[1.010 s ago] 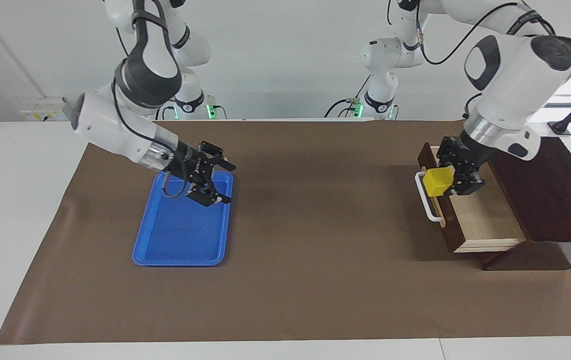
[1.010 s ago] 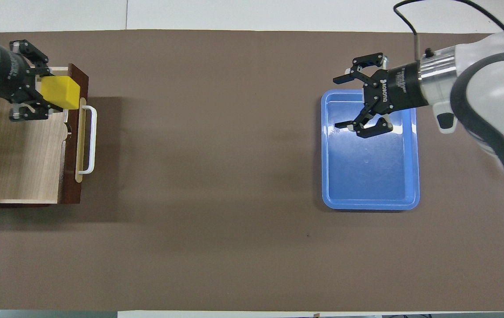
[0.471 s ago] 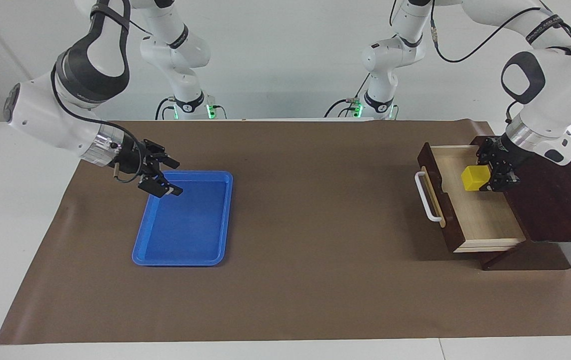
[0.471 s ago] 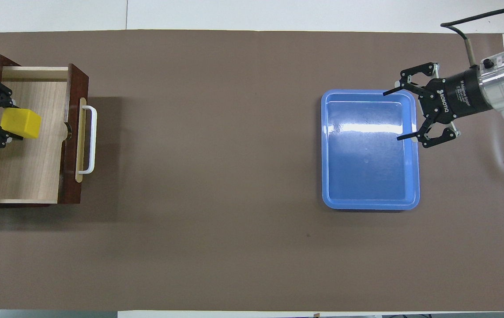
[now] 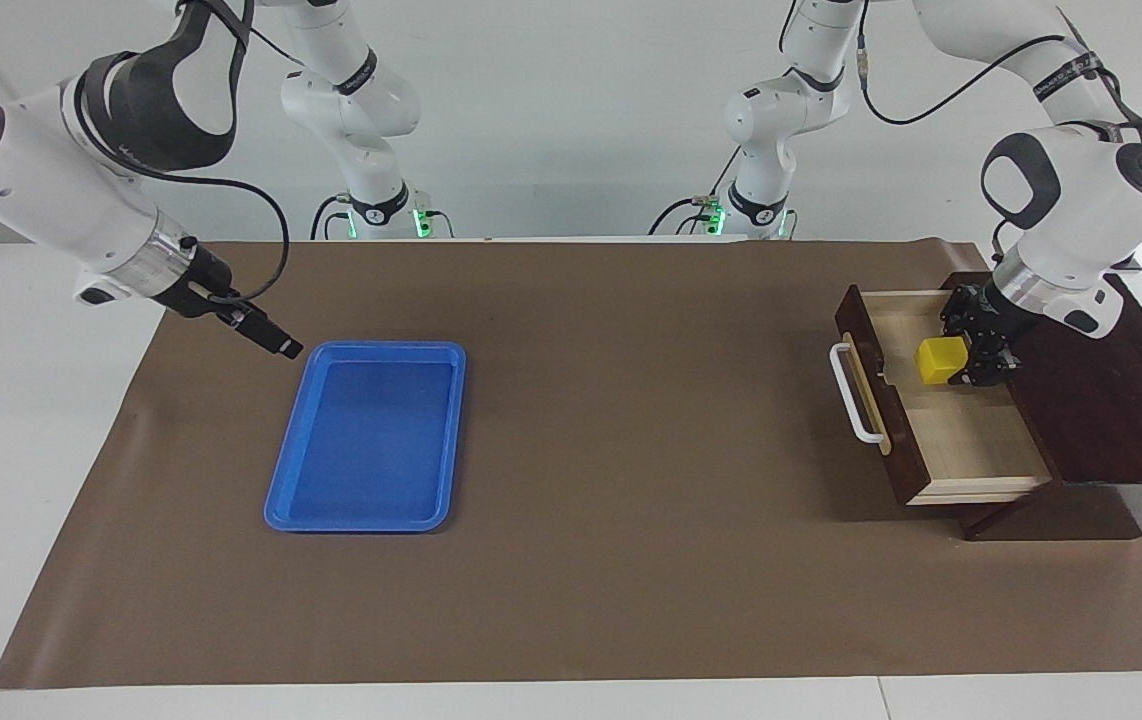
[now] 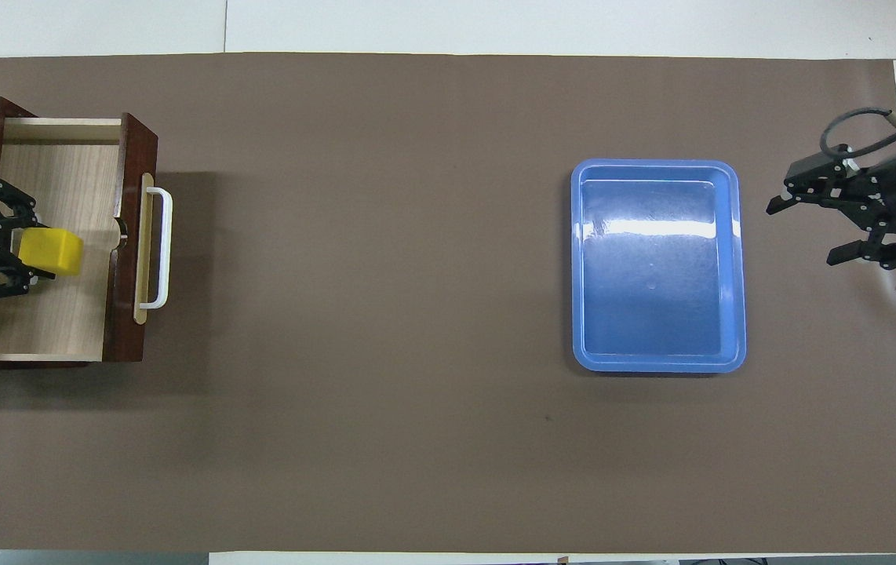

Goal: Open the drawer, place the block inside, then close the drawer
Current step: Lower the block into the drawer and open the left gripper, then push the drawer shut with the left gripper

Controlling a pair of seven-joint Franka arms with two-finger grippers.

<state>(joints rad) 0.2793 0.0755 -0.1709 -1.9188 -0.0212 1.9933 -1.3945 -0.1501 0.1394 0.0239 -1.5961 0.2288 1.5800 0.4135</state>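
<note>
Since a moment ago, our right pincer [image 6: 842, 231] has drawn off the blue tray [image 6: 737, 267] and hangs with fingers apart over the table [image 6: 417, 439]. Our left pincer [image 5: 971, 349] stays clamped on the block [image 5: 941, 360], now lower inside the open drawer [image 5: 976, 445].

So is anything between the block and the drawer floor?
Nothing visible. The left gripper holds the block over the open drawer, whose floor shows bare. The right gripper waits beside the tray.
</note>
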